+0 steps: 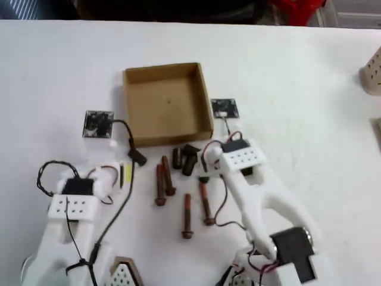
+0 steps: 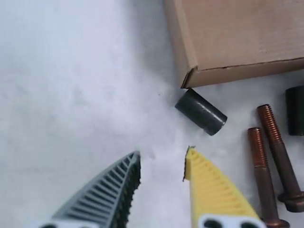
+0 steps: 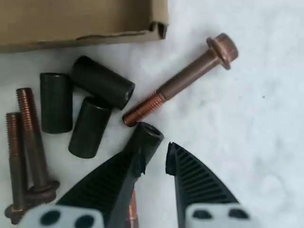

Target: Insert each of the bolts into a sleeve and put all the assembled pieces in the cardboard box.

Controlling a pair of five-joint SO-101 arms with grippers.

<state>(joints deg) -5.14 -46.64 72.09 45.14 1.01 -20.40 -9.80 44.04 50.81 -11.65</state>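
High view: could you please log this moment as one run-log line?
cardboard box: empty | bolts: loose, unassembled | left gripper: open near lone sleeve | right gripper: open beside sleeve cluster

The cardboard box (image 1: 166, 101) is plain brown board, matt, with rough cut edges. The bolts (image 3: 190, 78) are copper-toned metal with a dull sheen, smooth on the shank and ridged along the thread. The sleeves (image 3: 102, 81) look black, smooth and matt. The desk (image 1: 286, 71) is white and matt. The left hand (image 2: 161, 161) is ribbed plastic, grey and yellow; the right hand (image 3: 154, 164) is ribbed black plastic.
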